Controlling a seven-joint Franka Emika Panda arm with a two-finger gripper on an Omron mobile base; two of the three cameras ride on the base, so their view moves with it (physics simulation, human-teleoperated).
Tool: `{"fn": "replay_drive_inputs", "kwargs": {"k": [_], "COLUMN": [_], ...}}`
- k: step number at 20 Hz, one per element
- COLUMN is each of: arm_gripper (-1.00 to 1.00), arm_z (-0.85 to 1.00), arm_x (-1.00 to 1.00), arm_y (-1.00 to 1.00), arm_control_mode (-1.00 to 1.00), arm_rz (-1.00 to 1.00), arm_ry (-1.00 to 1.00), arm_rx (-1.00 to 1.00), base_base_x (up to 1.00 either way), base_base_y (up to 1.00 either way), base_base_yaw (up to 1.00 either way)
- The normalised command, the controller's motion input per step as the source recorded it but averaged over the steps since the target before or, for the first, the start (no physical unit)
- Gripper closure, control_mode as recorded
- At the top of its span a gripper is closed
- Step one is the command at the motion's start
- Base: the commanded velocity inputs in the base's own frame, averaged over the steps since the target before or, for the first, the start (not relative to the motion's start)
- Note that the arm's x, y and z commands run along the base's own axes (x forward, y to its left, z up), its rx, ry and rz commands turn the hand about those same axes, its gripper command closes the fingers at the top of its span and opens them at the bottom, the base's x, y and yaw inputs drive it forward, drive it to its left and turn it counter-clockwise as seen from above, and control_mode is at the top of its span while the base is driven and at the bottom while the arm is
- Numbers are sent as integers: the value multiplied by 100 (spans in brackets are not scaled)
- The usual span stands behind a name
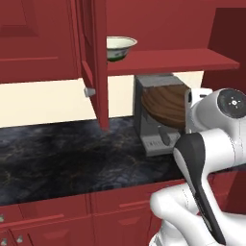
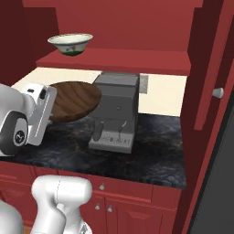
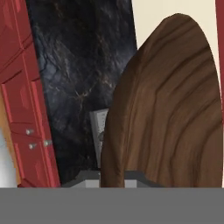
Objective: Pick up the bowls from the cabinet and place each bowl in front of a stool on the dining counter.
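Red cabinet door (image 1: 94, 57) stands swung open at the left of the left base view, its grey knob (image 1: 89, 91) facing out at the lower edge. Just right of the door, the cream-white bowl (image 1: 119, 47) with green pattern sits upright on the red shelf (image 1: 182, 61), near the shelf's left end. In the right base view the same bowl (image 2: 70, 44) sits at the shelf's left end, open side up.

Below the shelf, a grey coffee machine (image 1: 154, 125) stands on the black marbled wall counter (image 1: 62, 158), against the cream wall. The dark wood-grain bowl (image 1: 166, 105) is off the shelf, held in the air in front of the machine's upper part, below shelf level and above the counter. In the left base view it is tilted, grain facing the camera; in the right base view the wood bowl (image 2: 73, 100) reads closer to level, its right edge overlapping the machine (image 2: 116, 112).

Gripper (image 2: 49, 101): clenched on the wood bowl's rim, at the bowl's side nearest the arm. Fingertips themselves are hidden by the hand body and the bowl. Hand view: wood bowl (image 3: 170, 113) looms large at right, edge-on, with counter and red drawers (image 3: 26, 113) at left.
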Motion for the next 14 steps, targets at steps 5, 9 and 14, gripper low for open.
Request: {"fn": "replay_drive_inputs", "kwargs": {"k": [5, 9, 14], "arm_gripper": [100, 100, 100], "arm_z": [0, 0, 0], "arm_x": [0, 0, 0], "arm_y": [0, 0, 0], "arm_control_mode": [100, 100, 100], "arm_rz": [0, 0, 0], "arm_ry": [0, 0, 0], "arm_rx": [0, 0, 0], "base_base_x": [-69, -72, -75], "base_base_y": [0, 0, 0], "base_base_yaw": [1, 4, 22]}}
